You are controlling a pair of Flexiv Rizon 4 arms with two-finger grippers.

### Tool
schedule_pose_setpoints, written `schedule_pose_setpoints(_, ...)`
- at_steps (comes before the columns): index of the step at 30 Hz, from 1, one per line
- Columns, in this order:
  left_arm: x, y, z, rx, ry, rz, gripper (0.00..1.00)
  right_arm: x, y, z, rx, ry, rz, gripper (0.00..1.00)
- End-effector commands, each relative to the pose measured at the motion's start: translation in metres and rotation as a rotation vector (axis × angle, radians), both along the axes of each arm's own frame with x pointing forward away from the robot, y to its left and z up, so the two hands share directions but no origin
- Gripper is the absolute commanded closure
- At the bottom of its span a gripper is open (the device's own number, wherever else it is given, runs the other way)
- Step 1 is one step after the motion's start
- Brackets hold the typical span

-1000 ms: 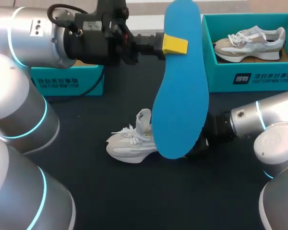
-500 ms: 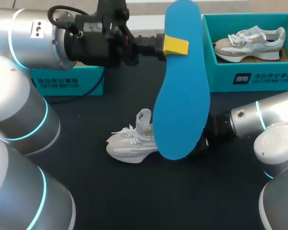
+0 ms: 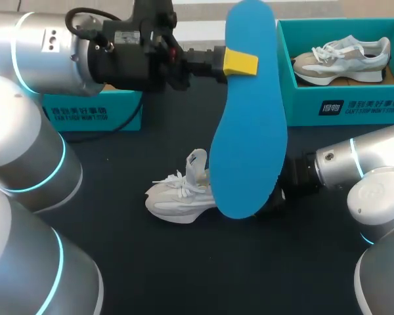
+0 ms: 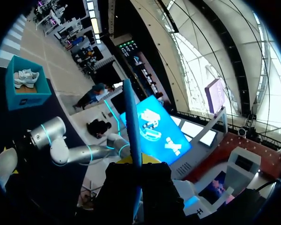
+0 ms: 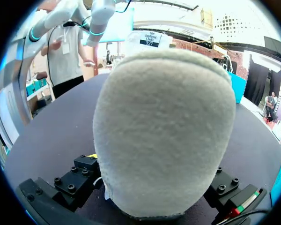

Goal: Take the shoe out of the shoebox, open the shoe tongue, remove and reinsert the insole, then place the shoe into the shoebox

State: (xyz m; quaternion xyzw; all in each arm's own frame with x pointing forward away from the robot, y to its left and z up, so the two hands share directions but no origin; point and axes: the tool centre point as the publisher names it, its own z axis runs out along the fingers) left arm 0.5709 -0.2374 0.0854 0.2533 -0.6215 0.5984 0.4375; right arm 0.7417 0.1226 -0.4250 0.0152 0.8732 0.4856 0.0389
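**Head view.** My left gripper is clamped on the blue insole near its narrow end, with one yellow tip flat against the face turned to the camera. The insole hangs in the air above the bench. Its long axis is close to upright and its broad end points down, covering the rear of the shoe. The shoe rests on the bench with its long axis running across it. Its toe points to my left, its heel faces my right arm, and its tongue is raised. The insole hides my right gripper in this view. The shoebox at the far right holds a second shoe. Another teal box stands at the far left.

**Left wrist view.** The insole is seen edge-on as a thin blue line rising straight out of my left gripper. The shoebox and my right arm lie well beyond it.

**Right wrist view.** Only this view shows the shoe's heel, which stands upright and fills the space directly ahead of my right gripper. I cannot tell whether that gripper is closed on the heel.
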Motion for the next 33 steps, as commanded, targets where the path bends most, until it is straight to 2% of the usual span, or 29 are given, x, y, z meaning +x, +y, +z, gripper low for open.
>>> schedule_pose_setpoints(1, -0.001, -0.002, -0.001, -0.002, 0.000, 0.002, 1.00, 0.000, 0.001, -0.002, -0.003, 0.000, -0.001, 1.00)
schedule_pose_setpoints(10, -0.001, -0.002, -0.001, -0.002, 0.000, 0.002, 1.00, 0.000, 0.001, -0.002, -0.003, 0.000, -0.001, 1.00)
schedule_pose_setpoints(11, -0.001, -0.002, -0.001, -0.002, 0.000, 0.002, 1.00, 0.000, 0.001, -0.002, -0.003, 0.000, -0.001, 0.79)
schedule_pose_setpoints(12, -0.001, -0.002, -0.001, -0.002, 0.000, 0.002, 1.00, 0.000, 0.001, -0.002, -0.003, 0.000, -0.001, 0.52)
schedule_pose_setpoints(13, -0.001, -0.002, -0.001, -0.002, 0.000, 0.002, 1.00, 0.000, 0.001, -0.002, -0.003, 0.000, -0.001, 0.00)
schedule_pose_setpoints(23, -0.001, -0.002, -0.001, -0.002, 0.000, 0.002, 1.00, 0.000, 0.001, -0.002, -0.003, 0.000, -0.001, 0.00)
schedule_pose_setpoints(33, -0.001, -0.002, -0.001, -0.002, 0.000, 0.002, 1.00, -0.002, -0.022, 0.014, -0.028, -0.016, -0.012, 0.00)
